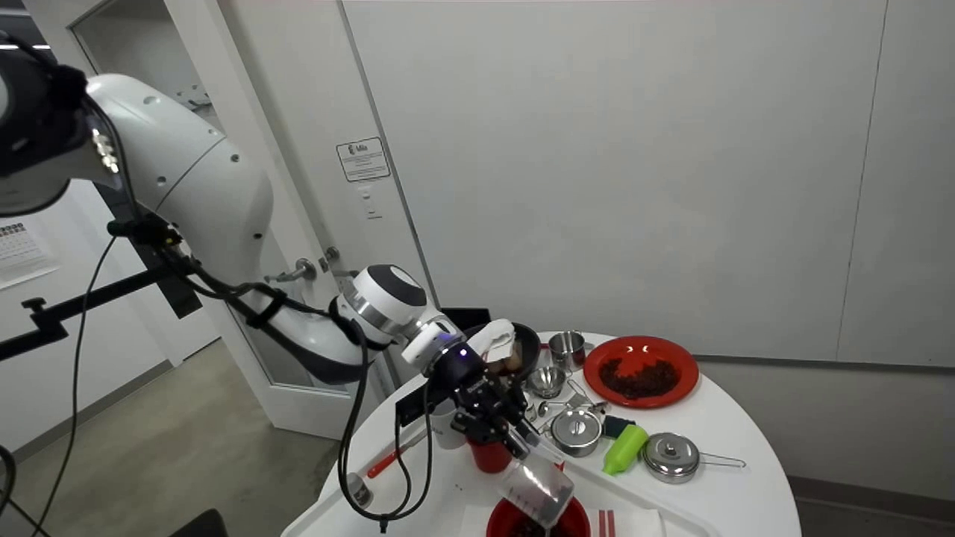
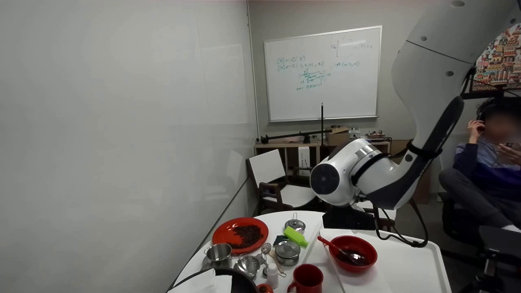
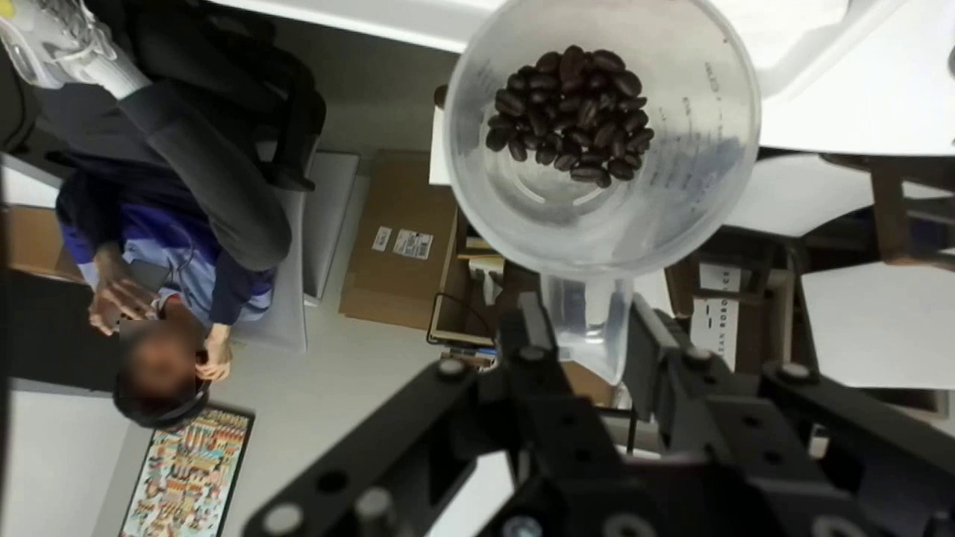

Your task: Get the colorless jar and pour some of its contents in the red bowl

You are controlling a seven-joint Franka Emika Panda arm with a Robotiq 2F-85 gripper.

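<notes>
My gripper [image 3: 586, 307] is shut on the handle of the colorless jar [image 3: 701, 186], a see-through jug with measuring marks. In the wrist view I look into the jar, and dark beans [image 3: 571, 112] lie gathered at its far end. In an exterior view my gripper [image 1: 531, 441] holds the jar [image 1: 539, 488] tilted, and the jar overlaps the red bowl [image 1: 498, 522] there. The bowl [image 2: 342, 263] also shows in an exterior view, with dark beans and a red-handled spoon [image 2: 329, 243] in it. There the arm hides the jar and the gripper.
A white tray [image 2: 411, 260] lies under the bowl. A red mug [image 1: 489, 456] stands close to the gripper. Behind are a red plate [image 1: 638, 349] of dark beans, lidded pots [image 1: 671, 456], a green bottle [image 1: 625, 449], a steel cup [image 1: 567, 349] and a black pan [image 2: 244, 280].
</notes>
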